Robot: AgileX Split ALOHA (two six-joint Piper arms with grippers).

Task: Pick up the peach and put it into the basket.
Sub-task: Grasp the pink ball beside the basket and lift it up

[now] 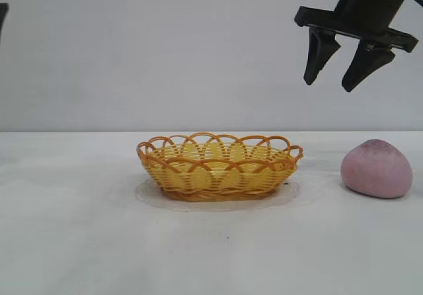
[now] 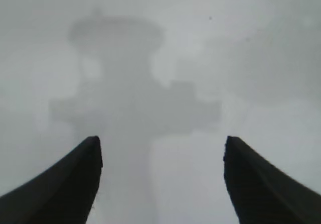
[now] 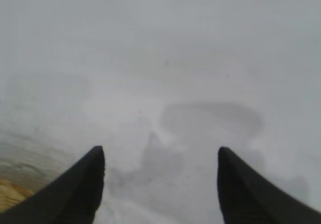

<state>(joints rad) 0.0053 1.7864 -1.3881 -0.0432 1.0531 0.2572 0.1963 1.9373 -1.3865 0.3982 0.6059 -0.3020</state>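
Note:
The peach (image 1: 376,168), a dusty pink rounded lump with a darker greyish top, lies on the white table at the right. The basket (image 1: 219,166), yellow weave with an orange looped rim, stands in the middle, to the peach's left, and is empty. My right gripper (image 1: 329,84) hangs open and empty high above the table, up and a little left of the peach. In the right wrist view its open gripper (image 3: 160,156) looks down on bare table, with a bit of the basket (image 3: 9,194) at the edge. My left gripper (image 2: 161,146) is open over bare table; the exterior view shows only a sliver of that arm at the top left.
The white table (image 1: 79,229) stretches wide around the basket. A plain grey wall stands behind.

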